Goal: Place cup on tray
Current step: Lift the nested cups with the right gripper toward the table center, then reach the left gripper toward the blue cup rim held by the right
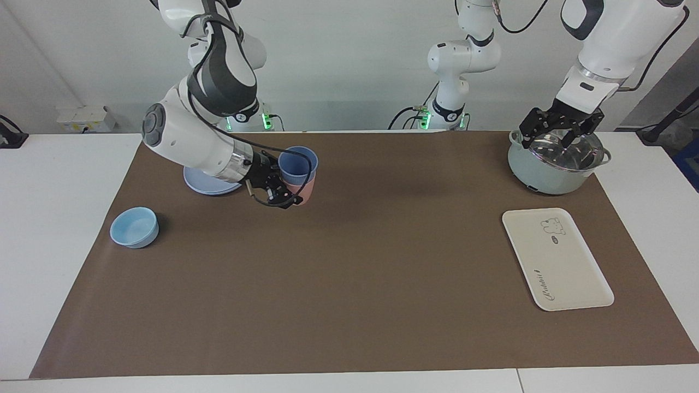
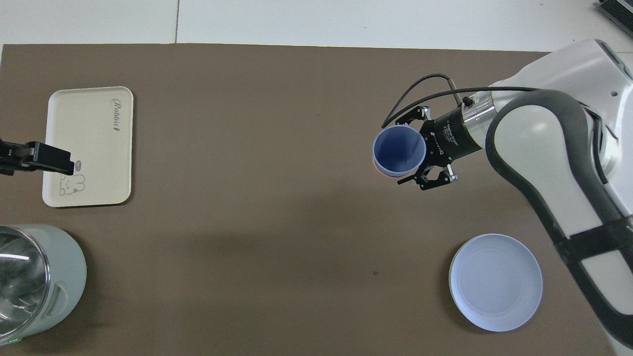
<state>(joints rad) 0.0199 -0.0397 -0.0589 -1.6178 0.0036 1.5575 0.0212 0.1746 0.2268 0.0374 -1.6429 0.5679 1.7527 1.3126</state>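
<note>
Tray (image 1: 557, 259) beside pot (image 1: 554, 164) (apart)

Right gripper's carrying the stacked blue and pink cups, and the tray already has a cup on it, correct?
Not quite. The tray holds nothing, as the facing view shows. The rest stands: the right gripper holds the blue cup nested in the pink cup, in the air.
</note>
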